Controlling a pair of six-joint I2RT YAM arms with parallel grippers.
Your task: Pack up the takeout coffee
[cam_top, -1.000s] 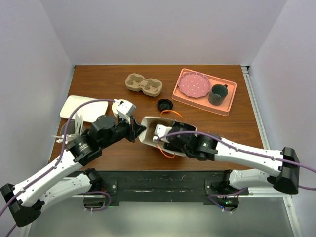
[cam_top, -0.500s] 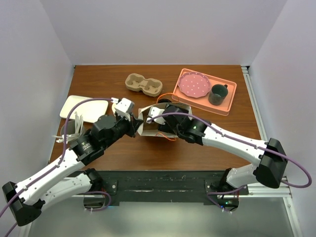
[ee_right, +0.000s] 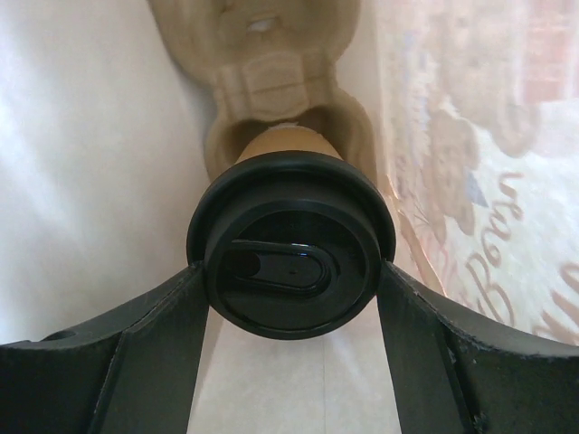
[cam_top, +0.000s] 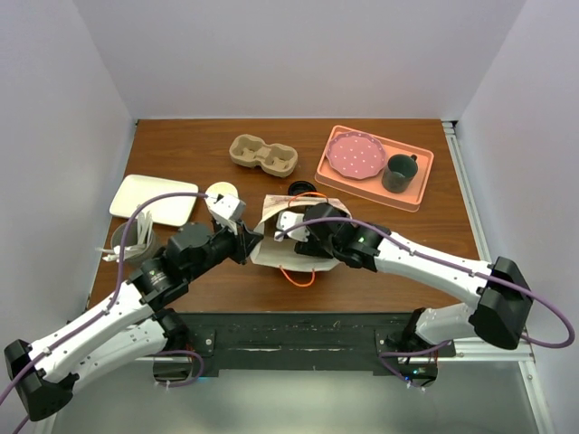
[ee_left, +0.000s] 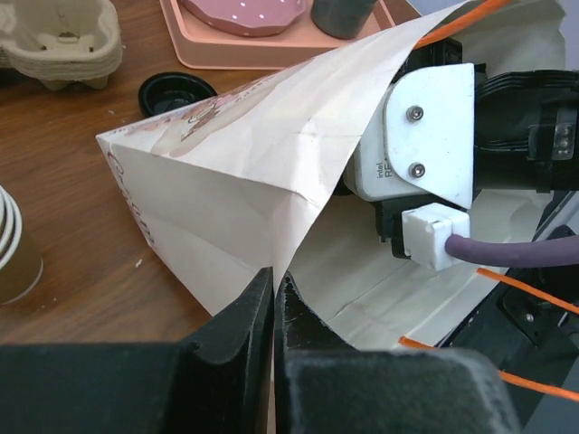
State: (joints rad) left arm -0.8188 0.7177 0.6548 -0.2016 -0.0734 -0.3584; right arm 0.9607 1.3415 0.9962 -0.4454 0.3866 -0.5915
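The takeout coffee [ee_right: 289,267], a tan cup with a black lid, stands in a brown pulp carrier [ee_right: 271,72] inside the paper bag [cam_top: 271,251]. My right gripper [ee_right: 289,271] reaches into the bag and is shut on the cup, one finger on each side of the lid. From the top view only its wrist [cam_top: 312,233] shows in the bag's mouth. My left gripper [ee_left: 273,276] is shut on the edge of the bag's [ee_left: 226,181] left wall, holding the mouth apart. Seen from above, the left gripper [cam_top: 246,237] sits at the bag's left side.
A second pulp carrier [cam_top: 263,155] lies at the back. A pink tray [cam_top: 366,190] at the back right holds a dotted plate [cam_top: 355,155] and a dark mug [cam_top: 399,172]. A loose black lid [cam_top: 301,190], a cup stack [cam_top: 221,192] and a white tray [cam_top: 154,197] are nearby.
The bag with my right gripper in it swung toward the back, then came nearer again and spread wider. My left gripper followed, moving nearer and uncovering the cup stack.
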